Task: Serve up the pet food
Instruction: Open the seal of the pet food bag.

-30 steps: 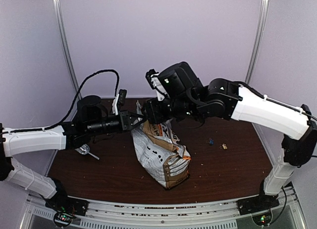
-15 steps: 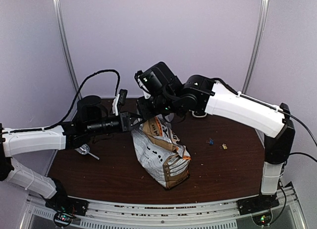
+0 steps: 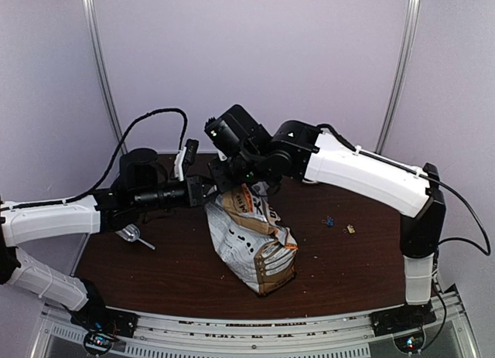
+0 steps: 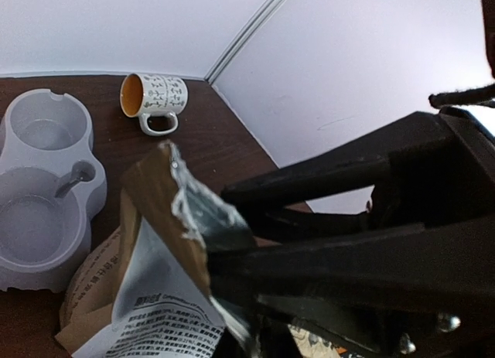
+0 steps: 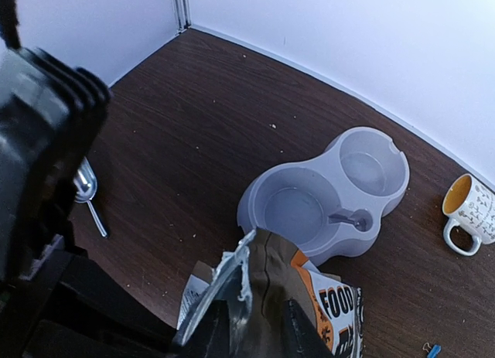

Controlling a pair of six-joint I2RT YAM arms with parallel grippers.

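Seen from my remote station, the dark worktop fills the cell and both arms meet over its middle. The right arm stretches in from the right side, and the left arm reaches in low from the left.

Between them stands the crumpled paper bag, printed tan, white and black, its torn top rising to the two hands. My left hand is slightly open and opening at the bag's ragged top edge; the left wrist view shows the foil lining at its fingers. My right hand straddles the same top from above, fingers a narrow way apart with the flap between them. I cannot tell whether it grips.

Just behind the bag sits the grey double bowl. Farther back, near the wall, is a white patterned mug with an orange inside. A metal scoop lies on the worktop left of the bag. A small blue scrap and a small tan scrap lie to its right.

The pet food shows in no view; the bag's mouth is hidden by the hands.
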